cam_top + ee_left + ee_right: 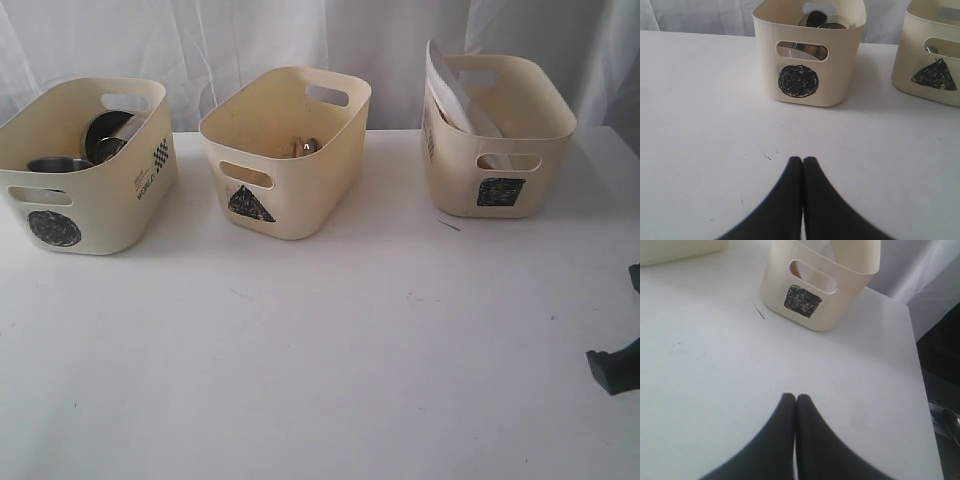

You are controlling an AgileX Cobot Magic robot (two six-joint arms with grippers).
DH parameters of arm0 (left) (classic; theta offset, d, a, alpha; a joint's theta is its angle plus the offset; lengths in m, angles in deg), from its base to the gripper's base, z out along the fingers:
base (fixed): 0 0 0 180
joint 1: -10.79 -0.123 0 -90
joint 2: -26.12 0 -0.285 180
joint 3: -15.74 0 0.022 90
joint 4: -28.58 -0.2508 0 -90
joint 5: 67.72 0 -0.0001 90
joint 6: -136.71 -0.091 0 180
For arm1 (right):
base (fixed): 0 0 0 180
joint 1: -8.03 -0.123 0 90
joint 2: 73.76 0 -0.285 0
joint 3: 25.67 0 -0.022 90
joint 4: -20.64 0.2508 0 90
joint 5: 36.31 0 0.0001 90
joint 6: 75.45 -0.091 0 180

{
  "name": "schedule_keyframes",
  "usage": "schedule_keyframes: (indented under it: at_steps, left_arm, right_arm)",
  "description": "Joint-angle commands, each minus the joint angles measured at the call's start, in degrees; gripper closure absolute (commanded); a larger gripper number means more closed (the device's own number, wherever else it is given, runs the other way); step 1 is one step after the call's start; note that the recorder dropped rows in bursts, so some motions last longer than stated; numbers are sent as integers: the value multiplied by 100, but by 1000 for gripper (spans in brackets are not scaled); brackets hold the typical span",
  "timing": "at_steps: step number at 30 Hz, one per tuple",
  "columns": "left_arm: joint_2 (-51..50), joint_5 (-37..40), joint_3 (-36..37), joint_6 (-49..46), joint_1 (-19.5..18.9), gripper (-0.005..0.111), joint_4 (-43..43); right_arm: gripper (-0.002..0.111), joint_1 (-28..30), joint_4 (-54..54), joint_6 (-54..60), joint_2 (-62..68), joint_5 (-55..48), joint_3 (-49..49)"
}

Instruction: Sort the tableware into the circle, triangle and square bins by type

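Three cream bins stand in a row at the back of the white table. The circle bin (85, 165) on the left holds steel mugs (58, 164) and a steel bowl (108, 133); steel also shows through its handle slot (801, 50). Steel cutlery (305, 147) glints inside the middle triangle bin (285, 150). In the square bin (495, 135) on the right, a white square plate (455, 95) leans. My left gripper (803, 159) is shut and empty, facing the circle bin. My right gripper (796, 396) is shut and empty over bare table, short of the square bin (820, 285).
A thin dark sliver (448, 224) lies on the table in front of the square bin. The table's right edge (920, 390) runs close to my right gripper. Part of the right arm (615, 365) shows at the exterior view's right border. White curtains hang behind.
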Motion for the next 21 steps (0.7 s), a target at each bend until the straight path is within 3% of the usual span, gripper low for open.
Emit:
schedule_keyframes:
  at_steps: [1, 21]
  left_arm:
    - [30, -23, 15, 23, 41, 107, 62]
    - [30, -23, 15, 23, 41, 107, 62]
  right_arm:
    - [108, 27, -1, -31, -171, 78, 30]
    - [108, 27, 191, 33, -3384, 64, 1366]
